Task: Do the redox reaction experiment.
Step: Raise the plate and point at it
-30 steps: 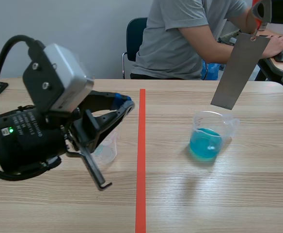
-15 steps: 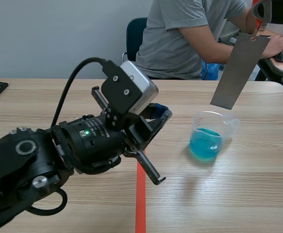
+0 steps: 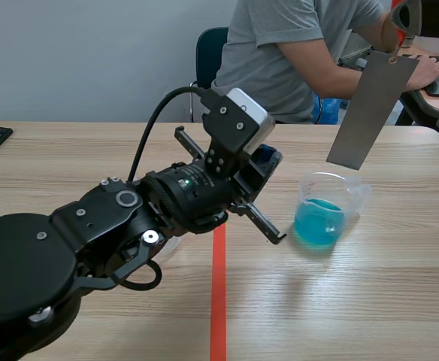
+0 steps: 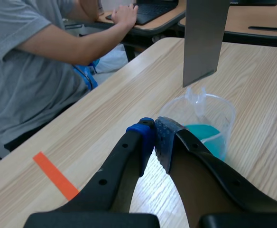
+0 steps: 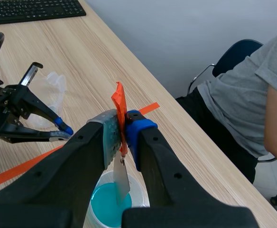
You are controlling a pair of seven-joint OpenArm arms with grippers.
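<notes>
metal strip (image 3: 371,111) above beaker (image 3: 332,188) (blue liquid (image 3: 319,224))

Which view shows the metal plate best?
The scene view: the whole plate hangs above the beaker. The left wrist view shows only its lower part; the right wrist view sees it edge-on below the right pincer.

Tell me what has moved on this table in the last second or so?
The left arm swung across the red tape line toward the beaker of blue liquid; the left hand, shut and empty, now sits just short of it. Unchanged: the right hand holds the grey metal strip by its orange tag above the beaker, which stayed put.
</notes>
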